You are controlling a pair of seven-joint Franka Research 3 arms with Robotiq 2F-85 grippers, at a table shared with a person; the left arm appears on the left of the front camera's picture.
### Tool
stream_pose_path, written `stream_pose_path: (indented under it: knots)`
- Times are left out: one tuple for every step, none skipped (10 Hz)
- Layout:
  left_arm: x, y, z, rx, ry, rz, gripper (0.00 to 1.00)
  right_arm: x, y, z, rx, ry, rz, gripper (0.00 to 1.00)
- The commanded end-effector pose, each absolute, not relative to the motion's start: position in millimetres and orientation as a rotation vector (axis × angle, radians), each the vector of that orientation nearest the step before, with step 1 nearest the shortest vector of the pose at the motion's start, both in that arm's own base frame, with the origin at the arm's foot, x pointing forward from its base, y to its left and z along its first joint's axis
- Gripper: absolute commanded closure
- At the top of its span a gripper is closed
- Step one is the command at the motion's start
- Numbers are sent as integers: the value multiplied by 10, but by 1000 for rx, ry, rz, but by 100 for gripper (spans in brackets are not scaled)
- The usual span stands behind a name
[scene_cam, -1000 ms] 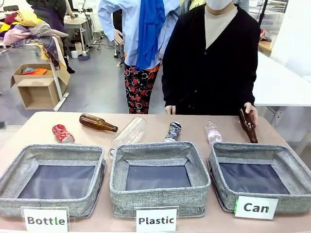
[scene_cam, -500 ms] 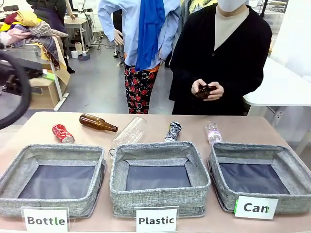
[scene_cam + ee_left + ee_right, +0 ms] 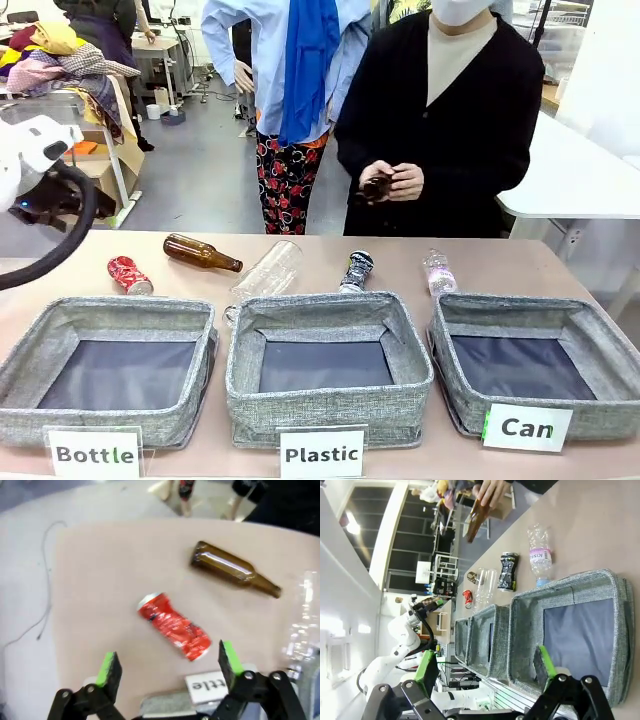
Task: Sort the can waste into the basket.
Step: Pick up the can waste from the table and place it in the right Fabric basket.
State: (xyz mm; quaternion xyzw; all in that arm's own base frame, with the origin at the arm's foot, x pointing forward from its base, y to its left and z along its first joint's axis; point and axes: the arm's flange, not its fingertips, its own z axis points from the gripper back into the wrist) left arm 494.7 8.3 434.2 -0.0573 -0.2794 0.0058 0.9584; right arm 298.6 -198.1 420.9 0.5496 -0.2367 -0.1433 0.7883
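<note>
Table (image 3: 80,255) check: the left arm has swung in at far left, left gripper (image 3: 167,657) spread wide over the red can (image 3: 173,626). The black can (image 3: 356,270) lies far centre; the basket (image 3: 530,306), near right, holds nothing. Your right gripper (image 3: 485,657) is also spread. Expect the red can pick first

Bare table (image 3: 100,580) lies all round the crushed red metal can (image 3: 173,632). A brown glass bottle (image 3: 232,570) lies apart at its 1 o'clock and a white label card (image 3: 207,685) near its 5 o'clock. The grey woven "Can" basket (image 3: 600,415) is open on top, with a small clear plastic bottle (image 3: 438,272) at its 11 o'clock corner.
</note>
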Motion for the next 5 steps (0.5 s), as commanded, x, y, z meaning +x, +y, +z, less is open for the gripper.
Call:
stream_pose_path:
  knots:
    - [4981,38,4398,-181,-596,-12,0,3022,-1994,4222,1200,-543,-295,0]
    - [4981,38,4398,-181,-596,-12,0,3022,-1994,4222,1200,-543,-295,0]
    - [4981,38,4398,-181,-596,-12,0,3022,-1994,4222,1200,-543,-295,0]
    - [4954,42,4375,-130,-569,9,0,3022,-1994,4222,1200,-543,-295,0]
    - [5043,28,4356,-136,-470,-34,0,3022,-1994,4222,1200,-543,-295,0]
